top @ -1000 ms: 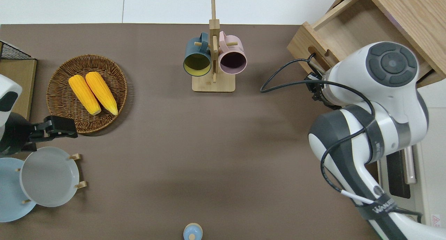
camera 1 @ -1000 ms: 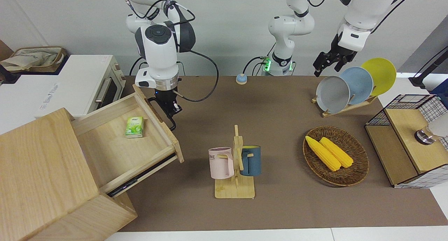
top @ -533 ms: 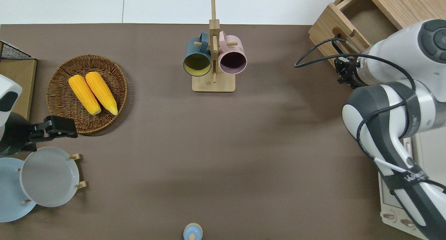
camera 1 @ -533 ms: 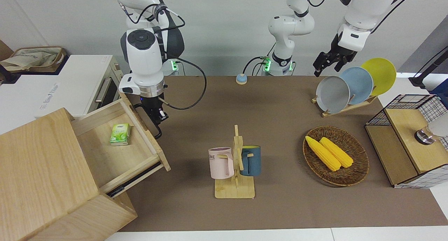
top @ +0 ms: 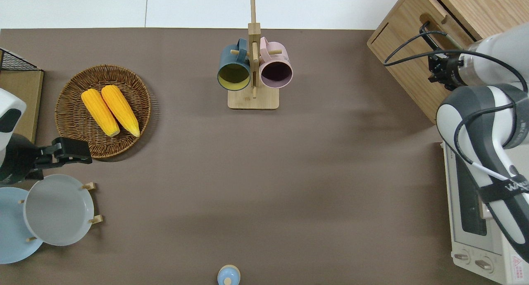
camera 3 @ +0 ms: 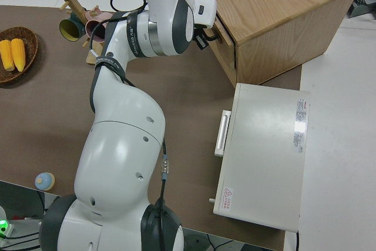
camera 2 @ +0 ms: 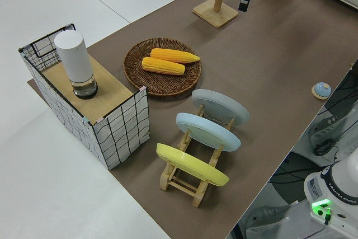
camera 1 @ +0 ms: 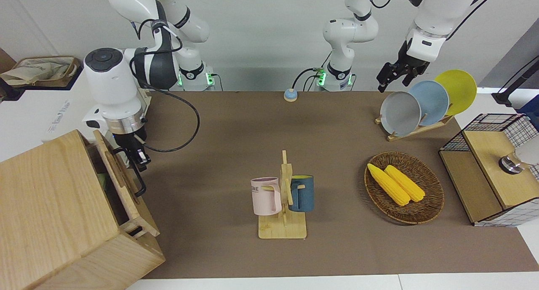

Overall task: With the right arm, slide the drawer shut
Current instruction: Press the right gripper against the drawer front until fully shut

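Observation:
The light-wood drawer (camera 1: 123,177) stands almost fully inside the pale wooden cabinet (camera 1: 50,214) at the right arm's end of the table, with a narrow dark gap showing. Its black loop handle (camera 1: 139,184) sticks out of the front panel. My right gripper (camera 1: 135,156) is at the end of the handle nearer to the robots and looks shut on it. In the overhead view the gripper (top: 440,66) sits against the drawer front (top: 413,20), with the handle (top: 434,30) running into it. The left arm (camera 1: 423,41) is parked.
A white toaster oven (top: 475,210) stands beside the cabinet, nearer to the robots. A mug rack (camera 1: 283,197) with a pink and a blue mug is mid-table. A basket of corn (camera 1: 433,189), a plate rack (camera 1: 425,102) and a wire-mesh box (camera 1: 488,168) stand toward the left arm's end.
My right gripper has moved toward the cabinet with the handle, and the drawer has slid from wide open to almost shut. The green packet inside is now mostly hidden. The left arm has not moved.

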Controlling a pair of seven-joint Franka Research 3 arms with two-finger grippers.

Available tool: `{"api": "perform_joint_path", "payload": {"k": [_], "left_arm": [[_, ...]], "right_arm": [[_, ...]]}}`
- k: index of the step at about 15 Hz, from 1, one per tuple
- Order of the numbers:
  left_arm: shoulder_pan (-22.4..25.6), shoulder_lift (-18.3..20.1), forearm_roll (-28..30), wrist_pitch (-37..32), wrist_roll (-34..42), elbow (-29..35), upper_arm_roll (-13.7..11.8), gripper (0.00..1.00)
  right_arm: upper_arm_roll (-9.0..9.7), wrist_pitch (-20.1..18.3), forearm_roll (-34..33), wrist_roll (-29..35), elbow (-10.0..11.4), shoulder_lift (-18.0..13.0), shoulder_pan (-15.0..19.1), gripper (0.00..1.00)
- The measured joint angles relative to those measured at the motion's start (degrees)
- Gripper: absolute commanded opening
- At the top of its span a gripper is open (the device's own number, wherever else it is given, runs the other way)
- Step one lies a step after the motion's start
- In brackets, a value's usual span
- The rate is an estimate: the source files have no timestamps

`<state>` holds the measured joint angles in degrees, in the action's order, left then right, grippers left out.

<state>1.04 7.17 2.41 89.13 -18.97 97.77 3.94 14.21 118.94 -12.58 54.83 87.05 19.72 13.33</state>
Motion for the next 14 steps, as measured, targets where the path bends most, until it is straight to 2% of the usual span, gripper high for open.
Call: {"api": "perform_joint_path", "payload": {"k": [2,10,14], "left_arm": [[0.00,0.00,0.00,0.00,0.00,0.00,0.00,0.99],[0.00,0.00,0.00,0.00,0.00,0.00,0.00,0.99],[0.00,0.00,0.00,0.00,0.00,0.00,0.00,0.99]], "right_arm": [[-0.48,1.42,0.07,-0.43,-0.28,0.60,0.29,0.000],[-0.33,1.48,-0.13,-1.44,-0.42,0.63,0.23,0.000],[-0.17,-1.20,-0.26,-1.35,-0.60,-0.82,-1.82,0.000]]}}
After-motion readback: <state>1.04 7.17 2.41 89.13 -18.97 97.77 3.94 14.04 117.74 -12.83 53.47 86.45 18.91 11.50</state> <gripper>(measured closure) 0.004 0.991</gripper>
